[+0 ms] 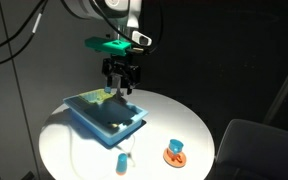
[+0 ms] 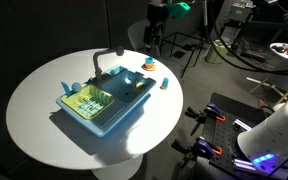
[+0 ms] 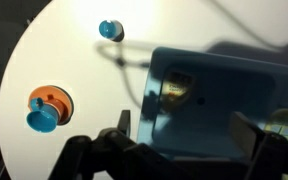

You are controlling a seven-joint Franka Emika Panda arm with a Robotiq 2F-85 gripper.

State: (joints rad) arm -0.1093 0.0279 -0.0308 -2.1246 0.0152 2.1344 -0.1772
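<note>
- Jaws spread wide with nothing between them. They hang above the sink (image 1: 89, 125) and are not touching it.
- Sink: blue and rectangular, sitting near the middle of the round white bench (image 1: 189, 120). A faucet (image 2: 103, 58) rises from one long edge, and a green rack (image 2: 87, 100) fills one end.
- Relation: the sink lies below the jaws and a little ahead of them. In the wrist view the two fingers (image 3: 89, 155) stand at lower left and lower right, and the sink fills the space between and beyond them.
- Long axis: in the wrist view the sink's long side runs across the picture, roughly along the line from finger to finger (its right end is cut off by the frame).
- There is a small yellowish spot in the basin, too blurred to name.
- Off to one side, well apart from the sink, a blue cup (image 3: 109, 30) and an orange disc (image 3: 46, 108) with a blue top both rest on the bench.
</note>
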